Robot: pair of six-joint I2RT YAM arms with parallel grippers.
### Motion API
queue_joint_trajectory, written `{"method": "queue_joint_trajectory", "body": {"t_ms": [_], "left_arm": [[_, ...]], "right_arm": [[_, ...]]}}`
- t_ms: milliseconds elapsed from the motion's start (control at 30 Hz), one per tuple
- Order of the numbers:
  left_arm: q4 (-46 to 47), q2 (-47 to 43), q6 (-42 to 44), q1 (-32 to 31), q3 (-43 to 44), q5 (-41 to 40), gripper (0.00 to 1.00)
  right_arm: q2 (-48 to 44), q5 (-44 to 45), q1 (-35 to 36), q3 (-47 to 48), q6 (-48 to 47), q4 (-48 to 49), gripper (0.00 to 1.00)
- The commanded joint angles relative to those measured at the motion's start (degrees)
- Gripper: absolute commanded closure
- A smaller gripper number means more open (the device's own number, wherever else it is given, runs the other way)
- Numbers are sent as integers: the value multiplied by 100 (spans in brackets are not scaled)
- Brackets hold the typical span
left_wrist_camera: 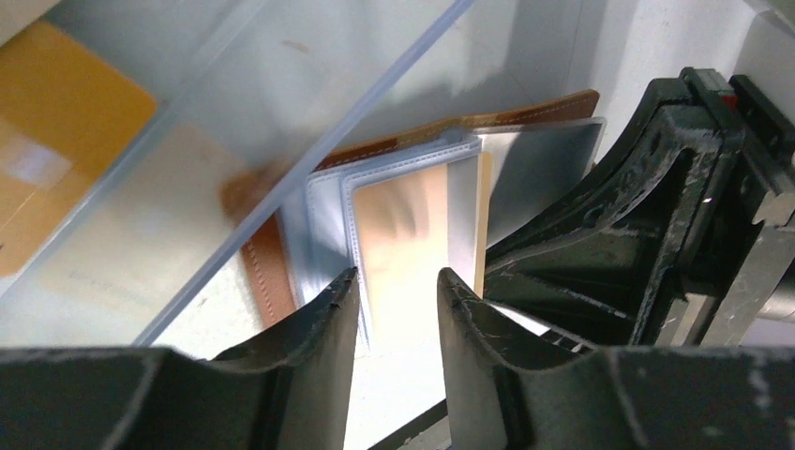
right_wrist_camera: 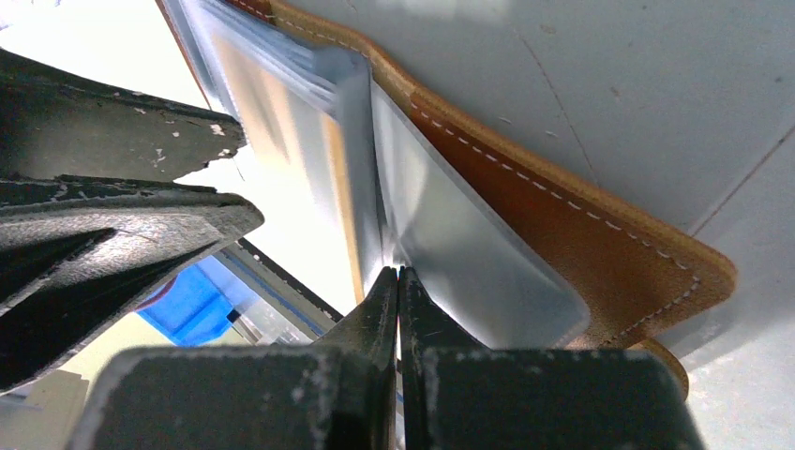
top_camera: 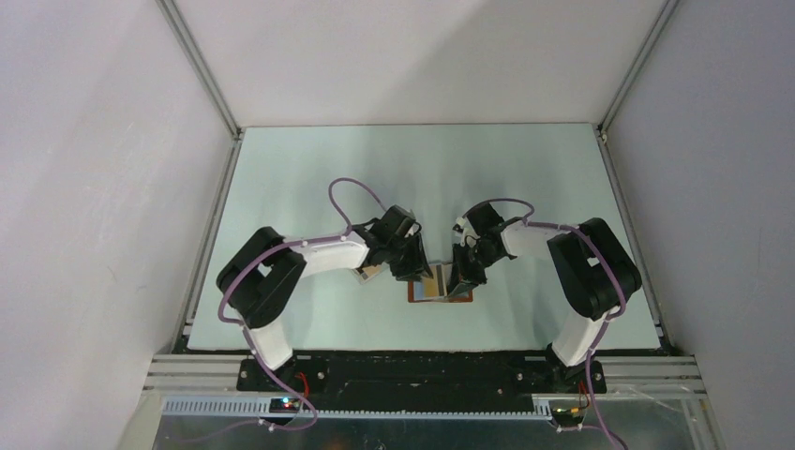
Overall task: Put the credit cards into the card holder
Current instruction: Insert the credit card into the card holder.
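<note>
Brown leather with pale stitching, folded flat open, is what I see of the card holder [top_camera: 441,292]. It lies on the worktop [top_camera: 328,169] at the lower centre of the top view, with both hands crowded over it. Its clear, grey-blue sleeves [right_wrist_camera: 469,253] fan up from the spine like pages.

By my reading the job is under way, not finished. One orange-gold card [left_wrist_camera: 412,225] sits inside a sleeve in the middle of the left wrist view, most of its face behind the plastic. Its near end runs down towards the fingers [left_wrist_camera: 328,328], so I can't say it is fully home. More credit cards [left_wrist_camera: 56,112] lie at the upper left of that view, seen through the wall of a clear box [left_wrist_camera: 281,94]. Some are therefore left to load, though I can't count how many.

My left hand [left_wrist_camera: 398,309] has its fingers part-way apart, straddling the near end of that card. Whether they pinch it or merely stand beside it I cannot tell. My right hand [right_wrist_camera: 398,300] is closed tight, its tips meeting at the root of a sleeve at the bottom centre of its own view. They look to be pressing or nipping the plastic to hold the pocket open, but the frames don't settle which
</note>
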Motion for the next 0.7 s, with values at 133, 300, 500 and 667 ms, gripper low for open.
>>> {"method": "queue_joint_trajectory", "body": {"t_ms": [133, 300, 500, 667], "left_arm": [[-166, -524, 72, 136, -429, -367, 56], [-107, -77, 106, 72, -210, -143, 56], [-77, 23, 77, 64, -91, -111, 61], [-84, -42, 59, 70, -183, -283, 64]], "right_arm": [[39, 216, -70, -43, -104, -99, 100], [62, 185, -73, -44, -114, -98, 100], [-205, 111, -93, -43, -114, -107, 100], [-596, -276, -154, -47, -83, 13, 100]]}}
